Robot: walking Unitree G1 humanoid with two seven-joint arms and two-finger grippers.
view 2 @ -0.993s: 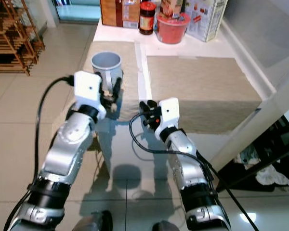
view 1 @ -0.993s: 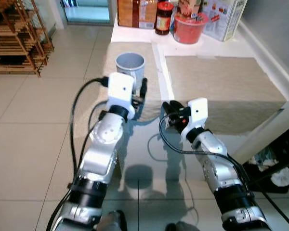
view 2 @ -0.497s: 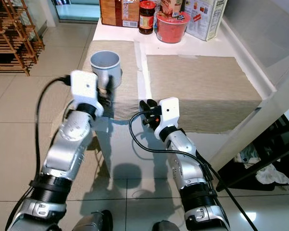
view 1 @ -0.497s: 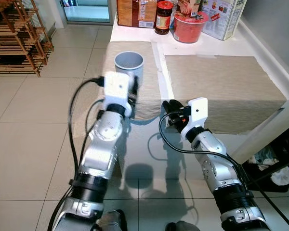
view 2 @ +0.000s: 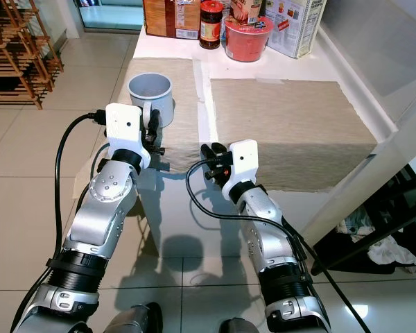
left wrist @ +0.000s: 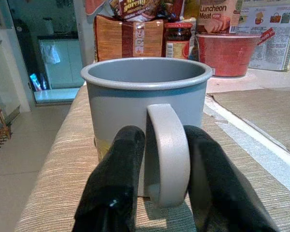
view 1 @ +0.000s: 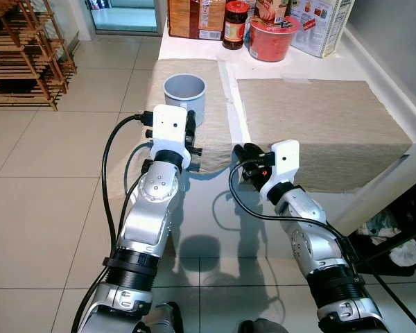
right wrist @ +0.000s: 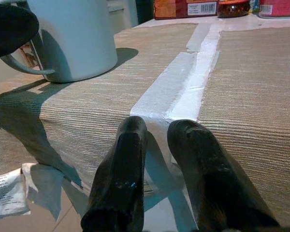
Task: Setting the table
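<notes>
Grey mug (view 1: 184, 96) stands upright on the left placemat (view 1: 215, 76) of the worktop (view 2: 305, 69), handle pointing back toward the robot. Left gripper (left wrist: 157, 166) is nearer, directly in front of the mug, its fingers apart and straddling that handle. Right gripper (right wrist: 157, 150) hovers at the worktop's front edge, fingers slightly apart and empty.

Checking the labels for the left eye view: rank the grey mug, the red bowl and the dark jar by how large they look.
1. Grey mug, though it stands nearest the camera.
2. Red bowl, nearly alike.
3. Dark jar, clearly smallest.
</notes>
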